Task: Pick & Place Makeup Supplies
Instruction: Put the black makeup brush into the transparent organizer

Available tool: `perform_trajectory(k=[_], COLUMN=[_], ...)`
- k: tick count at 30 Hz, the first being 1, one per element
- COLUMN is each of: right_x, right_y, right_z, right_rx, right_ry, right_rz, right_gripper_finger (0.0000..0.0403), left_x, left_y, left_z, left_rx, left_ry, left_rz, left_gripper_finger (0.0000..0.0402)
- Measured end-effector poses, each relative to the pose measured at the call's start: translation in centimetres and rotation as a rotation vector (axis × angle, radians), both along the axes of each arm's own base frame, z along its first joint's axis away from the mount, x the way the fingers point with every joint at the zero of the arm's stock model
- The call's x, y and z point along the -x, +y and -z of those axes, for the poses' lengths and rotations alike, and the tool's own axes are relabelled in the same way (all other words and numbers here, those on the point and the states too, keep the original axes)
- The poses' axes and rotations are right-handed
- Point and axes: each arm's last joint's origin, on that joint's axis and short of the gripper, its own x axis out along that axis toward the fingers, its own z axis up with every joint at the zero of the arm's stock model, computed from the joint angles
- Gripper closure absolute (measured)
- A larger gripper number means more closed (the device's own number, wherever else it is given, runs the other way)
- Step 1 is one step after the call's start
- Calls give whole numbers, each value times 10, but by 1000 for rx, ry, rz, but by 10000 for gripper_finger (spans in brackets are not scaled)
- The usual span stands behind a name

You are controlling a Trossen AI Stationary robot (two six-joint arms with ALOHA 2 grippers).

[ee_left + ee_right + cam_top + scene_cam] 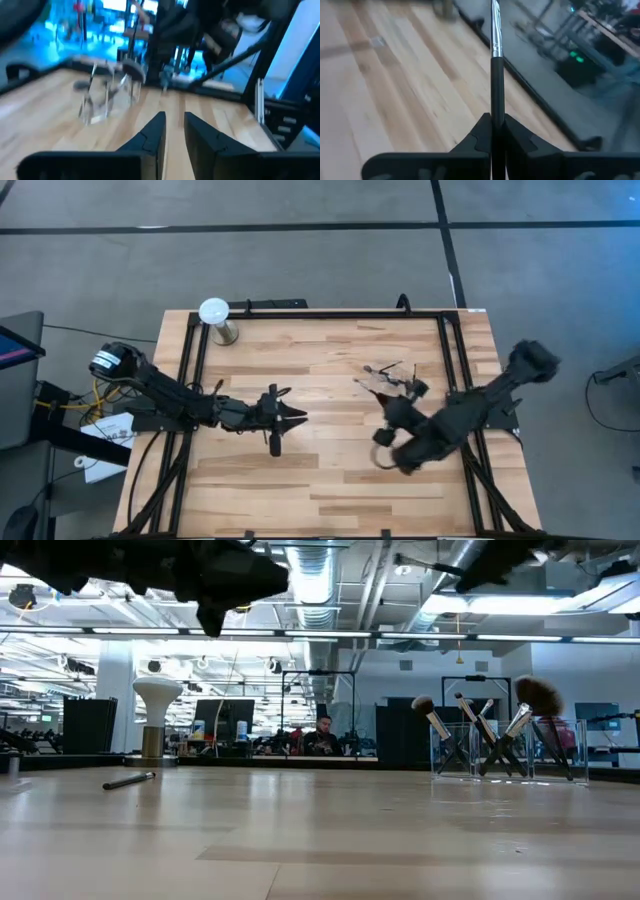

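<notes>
With right end effector [492, 131] pinching thin dark-handled, silver-ferruled makeup brush [493, 65] upright near clear brush holder [385, 383], presumably for insertion; left end effector [171, 131] nearly closed, empty, above mid-tabletop [330, 480].

My overhead camera looks straight down on the table [330, 470]. My low one sits at tabletop level, facing the brush holder [508, 752], which my left wrist camera also seems to catch [107, 97], blurred. My right wrist camera hangs close over the wood.
</notes>
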Motion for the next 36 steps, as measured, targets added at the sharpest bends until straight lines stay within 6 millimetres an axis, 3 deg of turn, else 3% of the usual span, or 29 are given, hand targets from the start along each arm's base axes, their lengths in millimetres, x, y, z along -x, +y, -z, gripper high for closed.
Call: perform_trajectory(k=[3,5,14,21,36], right_x=[15,14,4,-9,-46], right_y=[-6,-11,-31,-39,-52], right_z=[21,29,31,49,78], right_rx=[-63,-122,-267,-307,-365], right_ry=[-153,-199,-494,-476,-575], right_rz=[-57,-141,-620,-649,-764], right_gripper_finger=[391,391,389,387,386], left_x=[-10,-20,-74,-76,-76], left_y=[2,6,18,18,16], left_z=[0,0,2,-9,-8], left_rx=[-46,-68,-70,-111,-136], left_ry=[-103,-147,-171,-215,-209], left_rz=[-13,-10,145,149,159], left_gripper_finger=[335,335,335,335,309])
